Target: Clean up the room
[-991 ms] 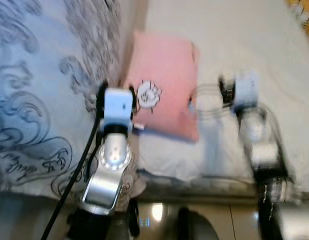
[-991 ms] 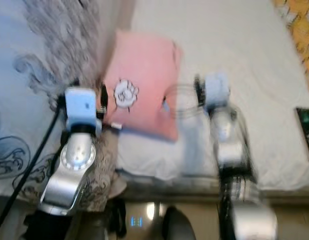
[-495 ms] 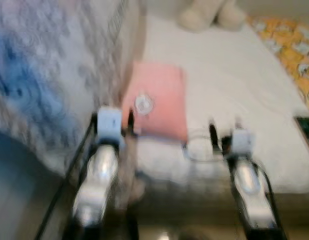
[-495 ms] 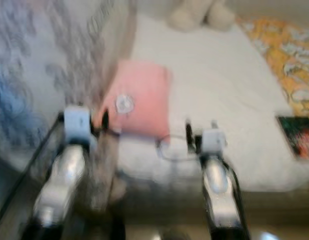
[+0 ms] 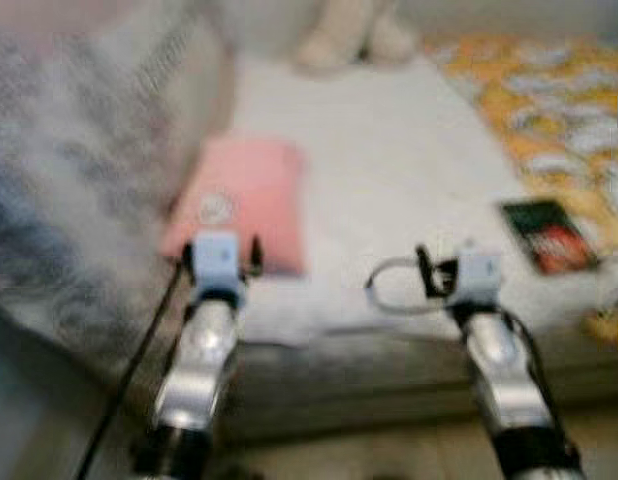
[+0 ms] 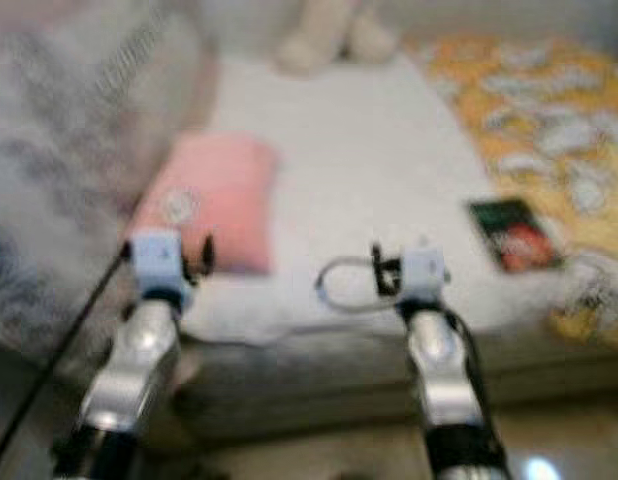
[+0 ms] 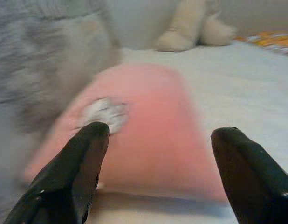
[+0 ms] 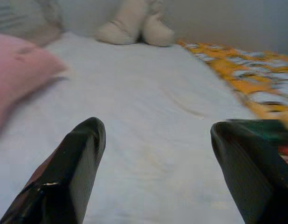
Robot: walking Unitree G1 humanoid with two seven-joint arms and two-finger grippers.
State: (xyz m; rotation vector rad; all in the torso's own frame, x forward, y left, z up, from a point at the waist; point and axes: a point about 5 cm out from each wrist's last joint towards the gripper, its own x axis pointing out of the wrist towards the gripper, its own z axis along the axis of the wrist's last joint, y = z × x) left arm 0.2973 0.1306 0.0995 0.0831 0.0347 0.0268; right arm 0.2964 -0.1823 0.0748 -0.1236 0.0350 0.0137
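Lay on the white bed [image 5: 389,170] near its left side, just beside a grey patterned blanket [image 5: 79,200]: a flat pink pillow [image 5: 244,200] with a small round white emblem, too blurred to read. Ran lengthwise away from the robot toward the head of the bed, near edge close to the mattress front. Hovered just short of that near edge, apart from it: left gripper [image 7: 155,158], fingers [image 7: 74,172] spread wide with nothing between them, pillow seen through the gap. Hung over the bare sheet, well apart from the pillow: right gripper [image 8: 155,161], likewise spread wide and empty. Sat at the far end of the bed: a cream plush toy [image 8: 134,25], upper part cut off. Covered the right side: an orange patterned cover [image 6: 529,130], with a dark green and red book [image 6: 514,233] at its edge, its print unreadable. Blurred throughout in both head views.
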